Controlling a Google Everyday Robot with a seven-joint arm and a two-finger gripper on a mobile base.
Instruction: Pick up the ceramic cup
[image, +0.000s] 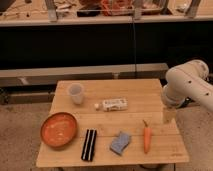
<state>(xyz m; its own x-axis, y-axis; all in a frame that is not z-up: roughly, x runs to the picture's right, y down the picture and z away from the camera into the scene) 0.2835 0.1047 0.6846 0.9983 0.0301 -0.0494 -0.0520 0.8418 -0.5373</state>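
The ceramic cup (76, 93) is small, off-white and handleless. It stands upright on the far left part of the wooden table (150, 95). My white arm (187, 86) comes in from the right. My gripper (169, 115) hangs below it over the table's right edge, far to the right of the cup and well apart from it, with nothing seen in it.
A white labelled bottle (114, 104) lies on its side right of the cup, with a small white bit (96, 106) beside it. An orange bowl (59, 130), a black block (89, 145), a blue sponge (120, 142) and a carrot (146, 137) line the front. A dark shelf stands behind.
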